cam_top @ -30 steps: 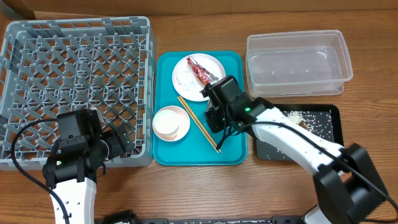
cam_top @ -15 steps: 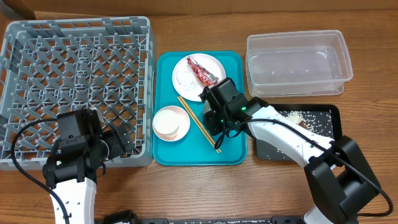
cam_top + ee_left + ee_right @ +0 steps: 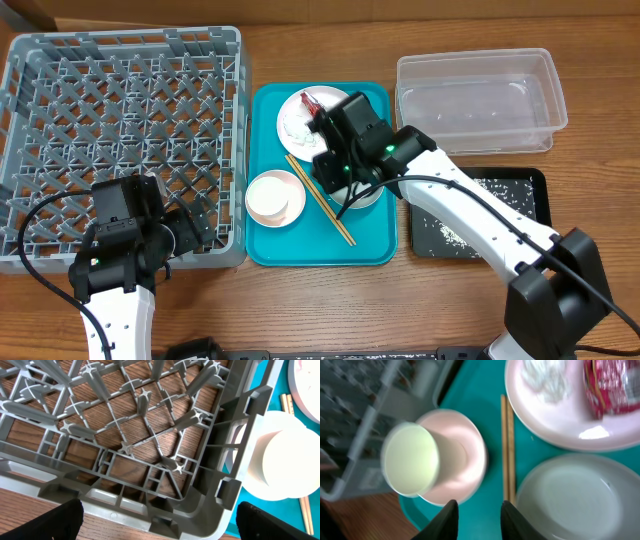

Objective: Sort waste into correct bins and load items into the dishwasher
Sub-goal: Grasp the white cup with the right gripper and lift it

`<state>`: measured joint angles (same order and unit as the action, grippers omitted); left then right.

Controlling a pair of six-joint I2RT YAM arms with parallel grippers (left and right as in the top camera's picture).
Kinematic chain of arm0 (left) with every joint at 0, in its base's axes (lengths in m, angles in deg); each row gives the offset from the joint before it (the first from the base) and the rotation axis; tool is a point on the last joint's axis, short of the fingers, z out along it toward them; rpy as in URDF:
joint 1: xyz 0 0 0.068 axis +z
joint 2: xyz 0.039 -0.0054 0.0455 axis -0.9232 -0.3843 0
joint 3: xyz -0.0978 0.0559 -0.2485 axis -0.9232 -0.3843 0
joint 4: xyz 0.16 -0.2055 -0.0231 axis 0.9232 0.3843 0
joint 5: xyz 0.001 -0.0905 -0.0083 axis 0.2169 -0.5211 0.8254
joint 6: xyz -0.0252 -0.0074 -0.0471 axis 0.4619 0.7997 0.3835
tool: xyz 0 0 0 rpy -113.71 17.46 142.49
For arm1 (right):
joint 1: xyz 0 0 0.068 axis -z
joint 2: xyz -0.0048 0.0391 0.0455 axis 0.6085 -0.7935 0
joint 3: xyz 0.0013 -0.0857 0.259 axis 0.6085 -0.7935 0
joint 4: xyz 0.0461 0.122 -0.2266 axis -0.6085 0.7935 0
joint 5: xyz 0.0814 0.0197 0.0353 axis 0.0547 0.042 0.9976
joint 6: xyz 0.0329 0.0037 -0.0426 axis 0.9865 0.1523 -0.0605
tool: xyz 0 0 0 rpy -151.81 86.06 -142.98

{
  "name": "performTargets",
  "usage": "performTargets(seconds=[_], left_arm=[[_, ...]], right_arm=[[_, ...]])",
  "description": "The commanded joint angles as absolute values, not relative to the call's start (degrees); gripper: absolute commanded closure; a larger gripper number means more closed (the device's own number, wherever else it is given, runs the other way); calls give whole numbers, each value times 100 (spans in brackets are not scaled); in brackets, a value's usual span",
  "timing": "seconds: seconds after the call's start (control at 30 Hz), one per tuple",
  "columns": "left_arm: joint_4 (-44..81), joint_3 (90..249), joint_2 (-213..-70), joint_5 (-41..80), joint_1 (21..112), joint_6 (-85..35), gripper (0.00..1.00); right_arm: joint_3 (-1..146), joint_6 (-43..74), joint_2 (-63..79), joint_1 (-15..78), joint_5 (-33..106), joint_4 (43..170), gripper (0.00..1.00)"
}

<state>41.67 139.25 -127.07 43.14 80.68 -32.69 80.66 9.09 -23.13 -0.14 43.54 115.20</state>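
Chopsticks (image 3: 507, 445) lie mid-frame on the teal tray (image 3: 485, 400), wedged between pink bowl (image 3: 462, 455) and grey bowl (image 3: 570, 500) — right gripper (image 3: 479, 503), jaws spread and empty, could probably knock either bowl — view's blurry.

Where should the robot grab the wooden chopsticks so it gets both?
The chopsticks lie flat, side by side on the teal tray, with the pink bowl and grey bowl crowding their middle. Best to come straight down on the bare end near the tray's front, jaws closing across both.
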Motion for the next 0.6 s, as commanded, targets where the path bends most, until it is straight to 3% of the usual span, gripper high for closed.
performTargets(seconds=[0.0,0.57], left_arm=[[4143,14078,-12716,4271,8099,-3237,1],[4161,14078,-12716,4271,8099,-3237,1]], right_arm=[[8182,1049,-2223,-303,4413,11387,67],[8173,1676,-3257,-943,3766,11063,66]])
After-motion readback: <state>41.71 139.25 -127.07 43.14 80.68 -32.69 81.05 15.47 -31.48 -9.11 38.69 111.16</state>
